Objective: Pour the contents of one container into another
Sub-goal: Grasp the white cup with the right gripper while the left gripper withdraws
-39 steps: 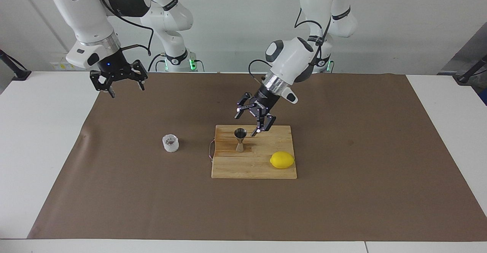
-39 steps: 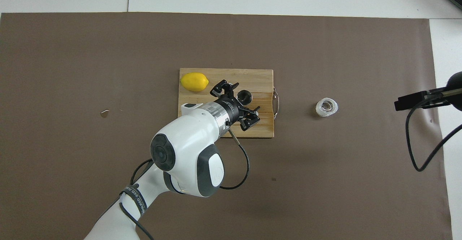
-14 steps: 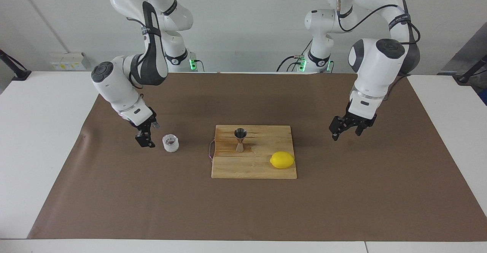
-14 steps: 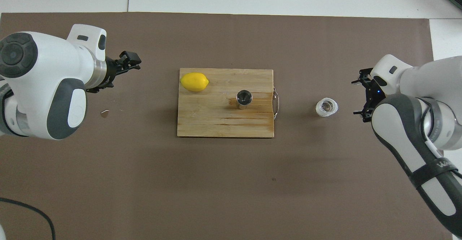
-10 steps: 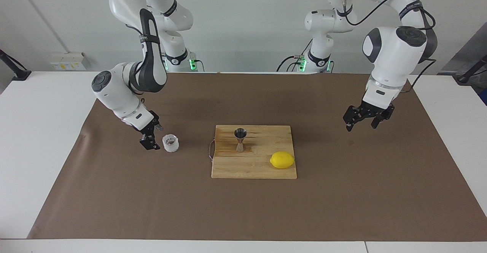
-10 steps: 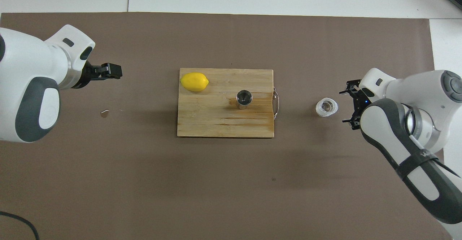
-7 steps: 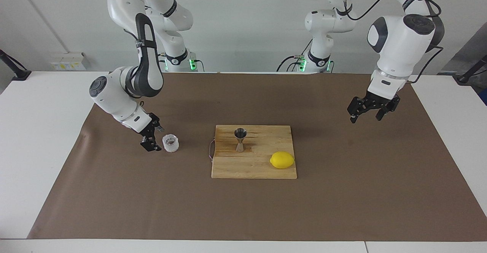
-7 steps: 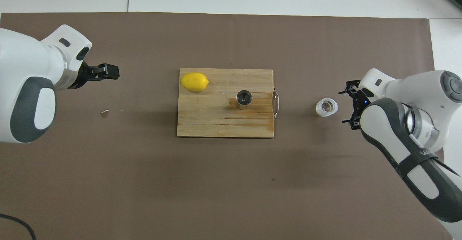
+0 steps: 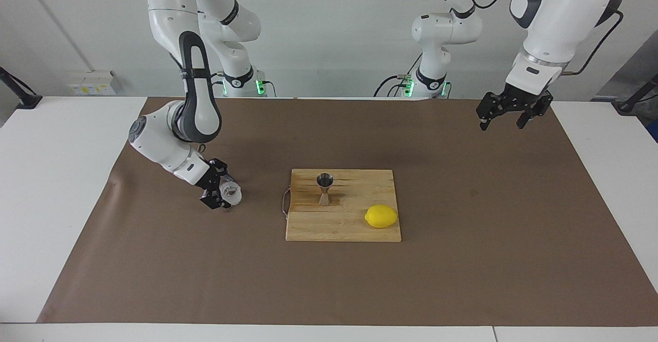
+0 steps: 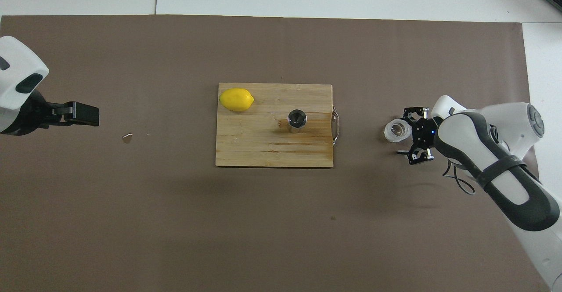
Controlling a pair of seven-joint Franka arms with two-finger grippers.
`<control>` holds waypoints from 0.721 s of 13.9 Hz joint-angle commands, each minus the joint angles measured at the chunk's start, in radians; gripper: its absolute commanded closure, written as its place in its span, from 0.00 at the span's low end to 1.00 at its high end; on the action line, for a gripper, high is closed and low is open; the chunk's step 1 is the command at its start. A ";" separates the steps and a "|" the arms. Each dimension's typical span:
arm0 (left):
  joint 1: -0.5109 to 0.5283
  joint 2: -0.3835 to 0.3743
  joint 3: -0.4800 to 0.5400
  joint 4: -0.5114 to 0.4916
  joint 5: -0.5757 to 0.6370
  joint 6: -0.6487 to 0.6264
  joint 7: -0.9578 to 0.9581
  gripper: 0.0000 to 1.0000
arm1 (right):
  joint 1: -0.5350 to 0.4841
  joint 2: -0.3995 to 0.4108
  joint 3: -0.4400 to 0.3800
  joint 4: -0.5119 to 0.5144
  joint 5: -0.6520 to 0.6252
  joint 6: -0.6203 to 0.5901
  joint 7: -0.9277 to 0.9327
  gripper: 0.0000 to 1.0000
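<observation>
Brown paper (image 9: 462,259) covers the middle of the white table (image 9: 56,187), and a wooden board (image 9: 354,229) lies on it. On the board stands the shiny steel jigger (image 9: 324,189), upright, near the board's end that has a thin wire handle. A yellow lemon (image 9: 381,216) lies on the same board, farther from the robots than the jigger and toward the left arm's end. The small see-through cup (image 9: 231,193) sits on the brown paper, off the board, toward the right arm's end of the table. The right gripper (image 9: 215,192) is down low at the cup, with its fingers spread wide, one on each side of it. I cannot tell if the fingers touch the cup; they have not squeezed it, and the cup rests on the paper. The left gripper (image 9: 506,111) hangs high in the air over the brown paper at the left arm's end, well apart from the board. Its fingers are spread open and it holds nothing. That arm is still drawing away from the board.
</observation>
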 commanded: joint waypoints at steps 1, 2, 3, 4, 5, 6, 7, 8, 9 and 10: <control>0.016 -0.003 0.006 0.029 -0.026 -0.052 0.062 0.00 | 0.005 -0.001 0.007 -0.019 0.036 0.036 -0.033 0.00; 0.019 -0.003 0.008 0.031 -0.034 -0.055 0.062 0.00 | 0.005 -0.001 0.007 -0.019 0.036 0.036 -0.033 0.00; 0.031 -0.003 0.006 0.032 -0.040 -0.058 0.062 0.00 | 0.005 -0.001 0.007 -0.019 0.036 0.036 -0.033 0.00; 0.042 -0.003 0.006 0.045 -0.042 -0.064 0.062 0.00 | 0.005 -0.001 0.007 -0.019 0.036 0.036 -0.033 0.08; 0.044 -0.004 0.005 0.046 -0.042 -0.059 0.064 0.00 | 0.005 -0.003 0.007 -0.019 0.038 0.036 -0.031 0.27; 0.044 -0.009 0.002 0.043 -0.042 -0.053 0.064 0.00 | 0.005 -0.004 0.008 -0.016 0.039 0.036 -0.027 0.43; 0.044 -0.011 0.000 0.045 -0.042 -0.053 0.064 0.00 | 0.005 -0.006 0.008 -0.016 0.045 0.036 -0.026 0.55; 0.042 -0.012 -0.001 0.040 -0.042 -0.046 0.058 0.00 | 0.005 -0.007 0.008 -0.016 0.049 0.036 -0.026 0.63; 0.035 -0.018 -0.003 0.031 -0.042 -0.033 0.053 0.00 | 0.008 -0.009 0.008 -0.016 0.055 0.037 -0.025 0.72; 0.030 -0.018 -0.004 0.029 -0.040 -0.050 0.053 0.00 | 0.010 -0.009 0.008 -0.016 0.058 0.037 -0.025 0.78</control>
